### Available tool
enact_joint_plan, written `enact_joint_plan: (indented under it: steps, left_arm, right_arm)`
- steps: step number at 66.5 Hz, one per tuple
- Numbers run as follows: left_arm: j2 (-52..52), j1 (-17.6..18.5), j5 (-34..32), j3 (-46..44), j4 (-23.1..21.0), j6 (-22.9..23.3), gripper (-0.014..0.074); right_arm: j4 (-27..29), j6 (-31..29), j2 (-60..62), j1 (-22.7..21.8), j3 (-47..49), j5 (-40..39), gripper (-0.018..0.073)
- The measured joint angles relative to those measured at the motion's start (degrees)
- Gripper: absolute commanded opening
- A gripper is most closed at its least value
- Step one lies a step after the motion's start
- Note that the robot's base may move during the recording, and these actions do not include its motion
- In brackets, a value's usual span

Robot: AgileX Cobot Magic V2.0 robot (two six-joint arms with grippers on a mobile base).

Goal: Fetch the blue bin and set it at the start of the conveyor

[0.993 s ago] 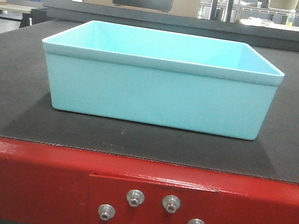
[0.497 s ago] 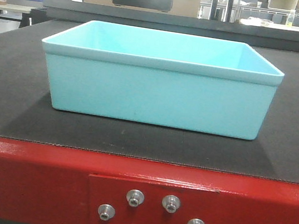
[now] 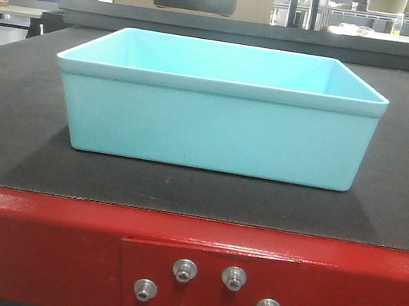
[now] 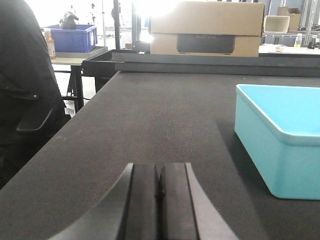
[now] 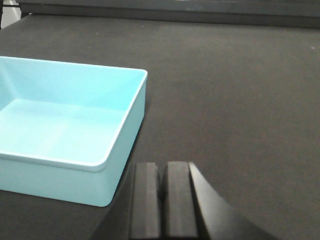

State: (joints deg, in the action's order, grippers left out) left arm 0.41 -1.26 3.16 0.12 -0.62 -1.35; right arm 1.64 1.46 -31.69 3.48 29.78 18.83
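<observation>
The blue bin (image 3: 216, 124), a pale aqua tub, stands empty and upright on the black belt of the conveyor start (image 3: 14, 140), just behind the red frame (image 3: 58, 254) with its silver bolts. In the left wrist view the bin (image 4: 280, 145) lies to the right of my left gripper (image 4: 159, 172), which is shut on nothing and hovers over bare belt. Seen from the right wrist, the bin (image 5: 65, 130) is to the left of my right gripper (image 5: 163, 170), also shut and empty. Neither gripper touches the bin.
A dark raised rail (image 3: 246, 30) crosses the belt's far end. Beyond it are a cardboard box (image 4: 207, 27) and a dark blue bin (image 4: 75, 37) on a side table. A dark seated figure (image 4: 25, 90) is at the belt's left edge.
</observation>
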Motion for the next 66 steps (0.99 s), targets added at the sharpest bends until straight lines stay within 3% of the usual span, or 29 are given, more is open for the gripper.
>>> enact_joint_plan:
  steps: [27, 37, 51, 66]
  left_arm:
    - [0.0, 0.0, 0.0, 0.0, 0.0, 0.0, -0.0111]
    - [0.0, 0.0, 0.0, 0.0, 0.0, 0.0, -0.0111]
    - [0.0, 0.0, 0.0, 0.0, 0.0, 0.0, -0.0111]
    - [0.0, 0.0, 0.0, 0.0, 0.0, 0.0, -0.0111]
  right_arm:
    - [0.0, 0.0, 0.0, 0.0, 0.0, 0.0, -0.0162]
    - [1.2, -2.6, 2.5, -3.1, -1.8, -2.3, -0.0162]
    - [4.0, -5.7, 12.3, -9.8, -11.8, -9.6, -0.0162]
    - [4.6, -6.1, 25.8, -11.8, -24.8, -11.1, -0.0162]
